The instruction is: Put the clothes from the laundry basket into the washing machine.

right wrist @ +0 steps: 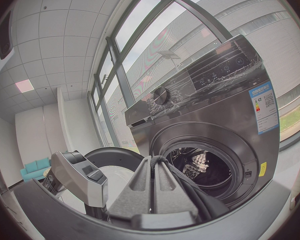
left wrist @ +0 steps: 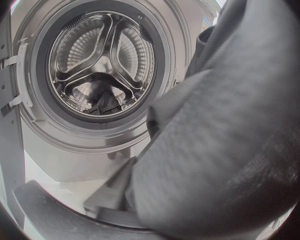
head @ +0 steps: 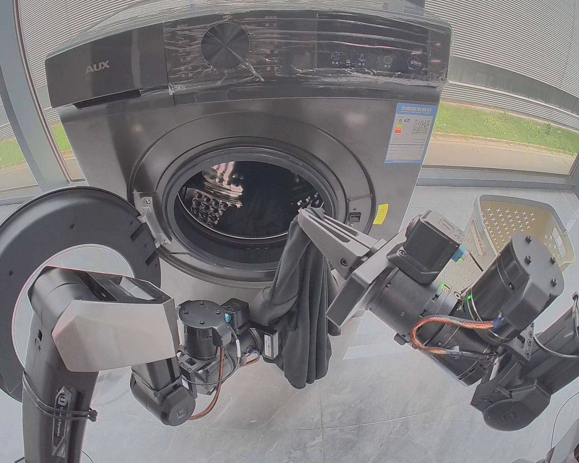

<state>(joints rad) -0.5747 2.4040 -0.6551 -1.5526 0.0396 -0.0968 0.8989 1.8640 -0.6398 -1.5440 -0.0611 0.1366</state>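
Dark grey garment (left wrist: 223, 134) lay draped right over the left wrist camera. It partly covered the left gripper, which was about half open, though you could not tell whether it was moving.

Right fingers (right wrist: 155, 164) were closed tight on the garment's top edge, with a small loop of cloth pinched at the tips.

Head view: the right gripper (head: 309, 217) sat at the lower rim of the drum opening (head: 251, 207), on the robot's right side of it. The garment hung straight down from it, long axis vertical, in front of the machine's face and below the opening's lip. Its lower folds hung free beside the left gripper.

Key relation: the drum lay ahead of the right fingers and a little to the robot's left, and the right arm was the nearer one. Judgement: you needed to carry the pinched end inward and lift the hanging tail over the lip.

Containers:
- Washing machine (head: 251, 130): door (head: 64, 245) swung fully open to the robot's left. One dark item (left wrist: 101, 105) already lay at the bottom of the drum.
- Laundry basket (head: 521, 226): on the floor at the robot's right. Only bare perforated wall was visible, and its bottom was hidden behind the right arm.
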